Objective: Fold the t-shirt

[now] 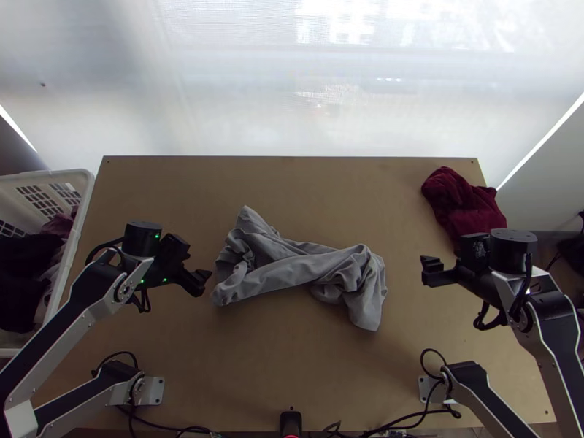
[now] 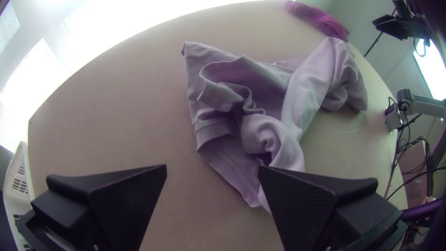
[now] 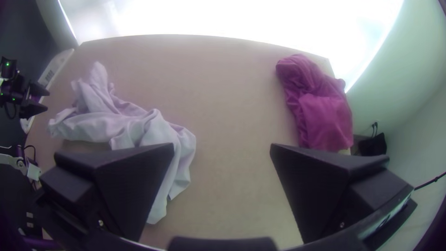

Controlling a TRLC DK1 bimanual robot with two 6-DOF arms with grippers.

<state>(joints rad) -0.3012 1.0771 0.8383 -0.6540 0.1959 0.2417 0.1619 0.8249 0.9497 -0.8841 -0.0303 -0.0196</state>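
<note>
Light wooden table (image 1: 255,365) with two cloths
A grey t-shirt (image 1: 292,271) lies bunched across the middle; a dark red cloth (image 1: 463,206) sits crumpled near the far right corner.

texts: none legible | labels: none legible | brands, numbers: none legible | signs: none legible
</note>
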